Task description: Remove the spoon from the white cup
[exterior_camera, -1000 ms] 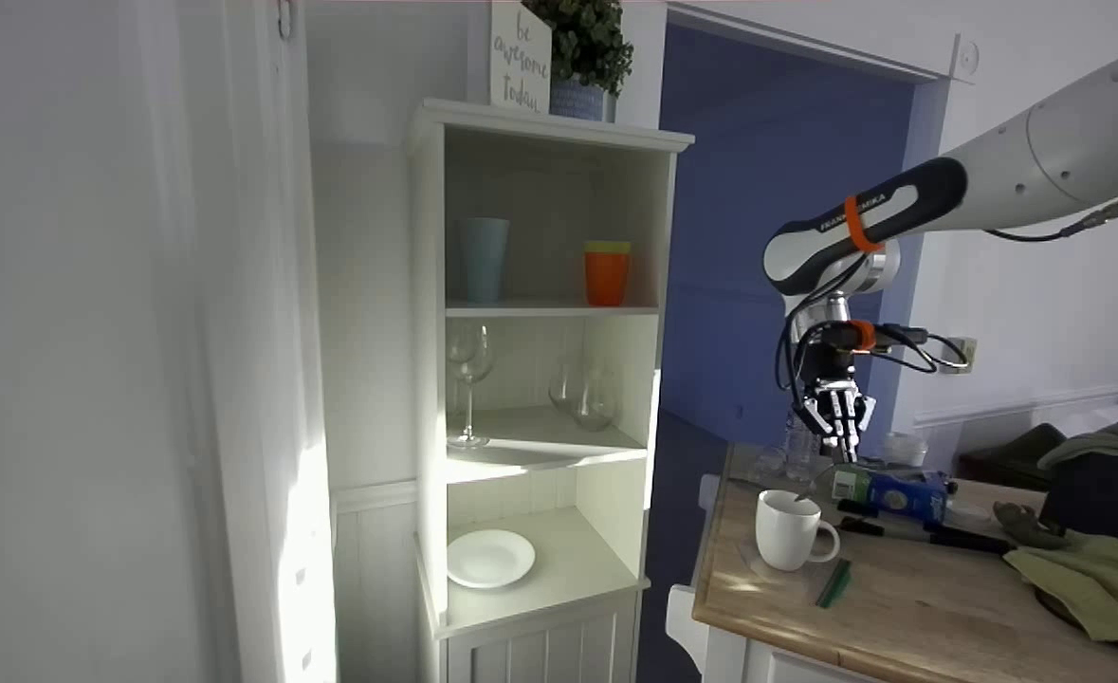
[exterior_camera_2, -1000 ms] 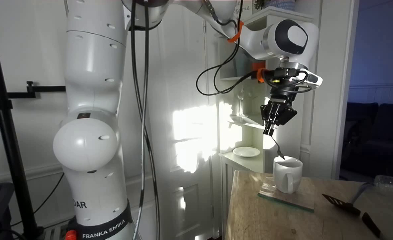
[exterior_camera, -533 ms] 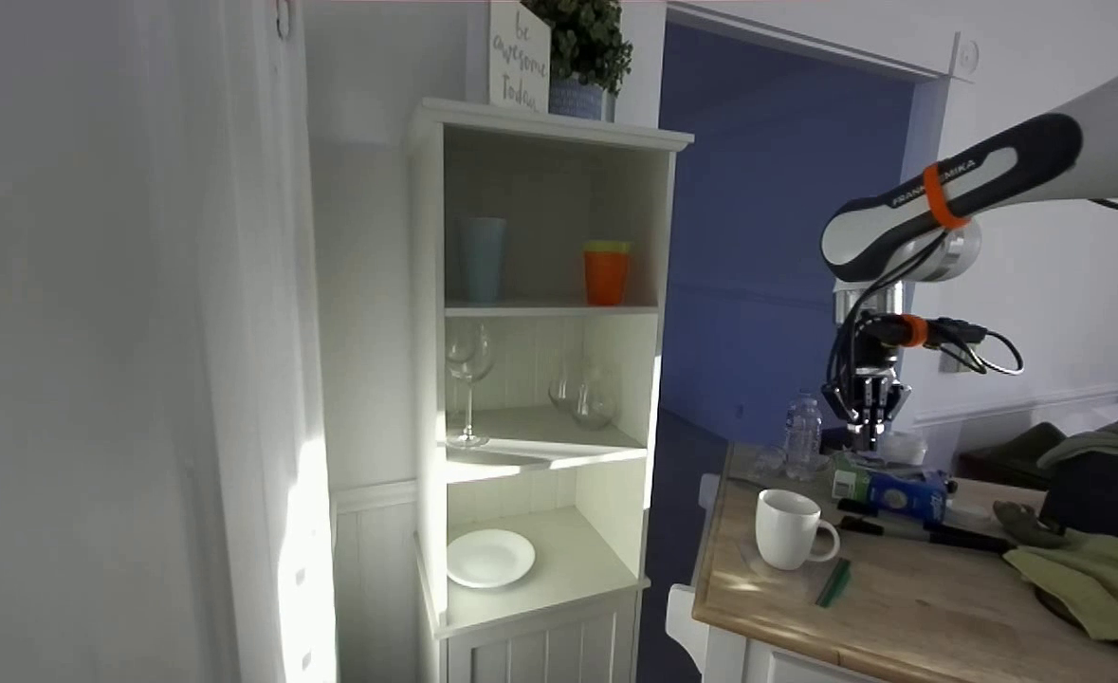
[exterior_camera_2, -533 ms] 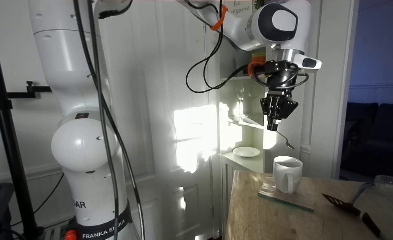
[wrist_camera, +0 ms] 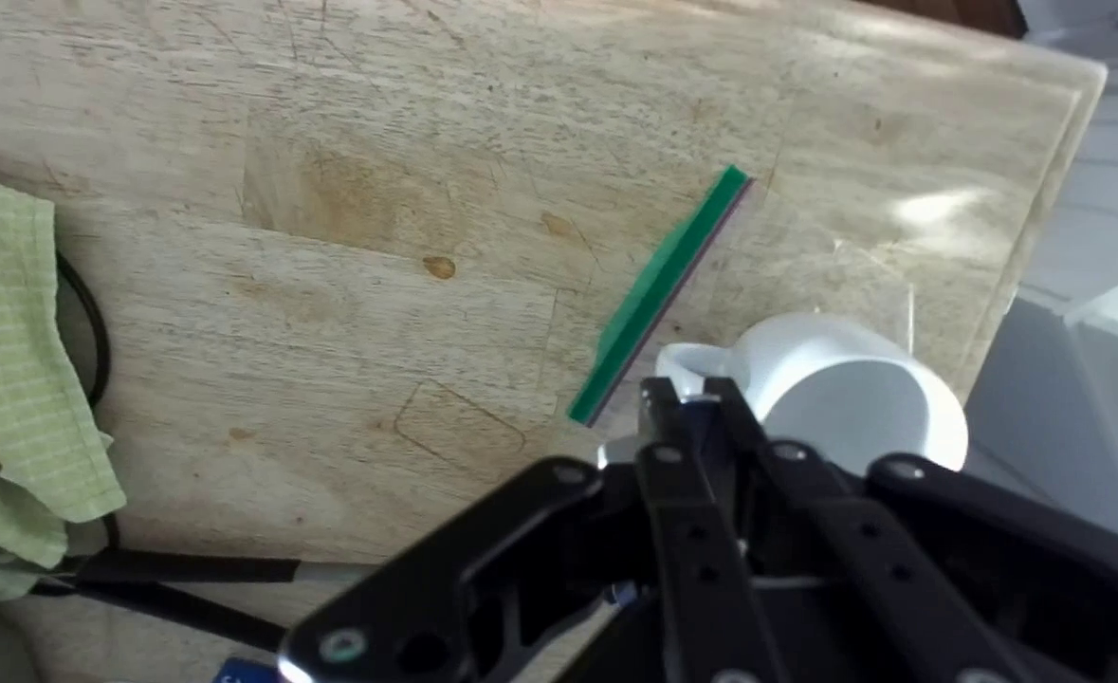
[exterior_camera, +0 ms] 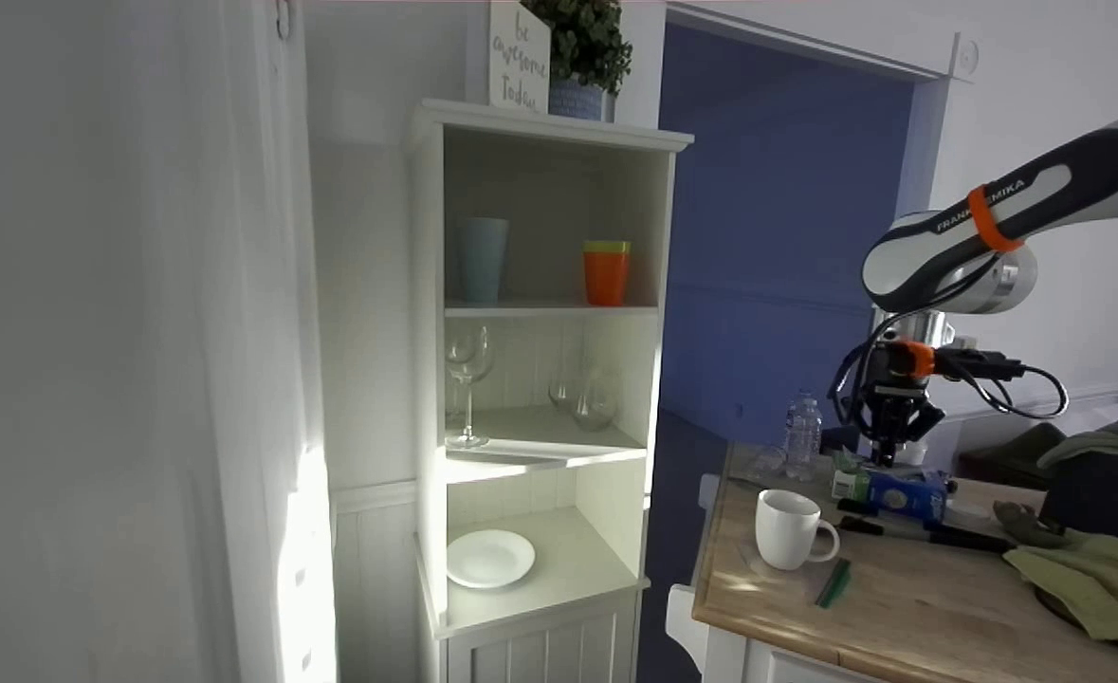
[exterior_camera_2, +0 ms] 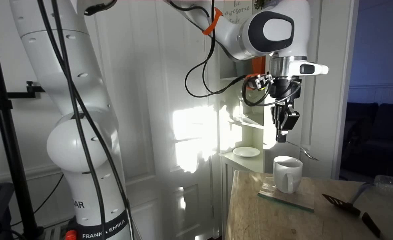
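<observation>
A robot's hand (exterior_camera_2: pixel 281 140) clenches the slim end of a shiny spoon (exterior_camera_2: pixel 307 153) over the bench (exterior_camera_2: pixel 266 216), higher than the rim of the white mug (exterior_camera_2: pixel 287 174). The extraction looks done — the spoon slants clear of the mug, touching no part of it. The move that remains, by appearances, is the put-down: carry the spoon farther from the mug, lower it to the bench and let go. The spoon juts from the hand, bowl end lowest and farthest out, so the bowl would probably land first — and a low pass could clip the mug's rim. The mug stands apart from the hand, below it, on a see-through zip-top bag (wrist_camera: pixel 661 292).
</observation>
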Robot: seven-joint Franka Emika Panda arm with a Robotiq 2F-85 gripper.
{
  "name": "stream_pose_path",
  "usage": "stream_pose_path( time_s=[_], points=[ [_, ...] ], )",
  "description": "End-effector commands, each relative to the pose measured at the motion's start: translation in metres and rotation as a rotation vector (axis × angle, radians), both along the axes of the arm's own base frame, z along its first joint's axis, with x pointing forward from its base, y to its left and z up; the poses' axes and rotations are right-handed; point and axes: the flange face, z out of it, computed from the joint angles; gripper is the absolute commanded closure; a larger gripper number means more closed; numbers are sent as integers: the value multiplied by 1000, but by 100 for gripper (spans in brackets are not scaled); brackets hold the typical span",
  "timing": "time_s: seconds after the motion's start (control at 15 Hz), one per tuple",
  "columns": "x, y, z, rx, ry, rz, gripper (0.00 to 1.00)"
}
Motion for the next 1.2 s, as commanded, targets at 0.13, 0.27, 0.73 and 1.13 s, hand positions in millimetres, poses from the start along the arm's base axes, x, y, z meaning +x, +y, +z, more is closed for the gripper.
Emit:
stream_pose_path(
  time_s=[0.13, 0.27, 0.73, 1.13],
  points=[
    [8, -16, -44, -146, -51, -243, 95],
    [15, -25, -67, -219, -37, -318, 95],
    [22, -43, -136, -404, 72, -589, 95],
    [30, -64, -165, -391, 91, -658, 97]
  ],
)
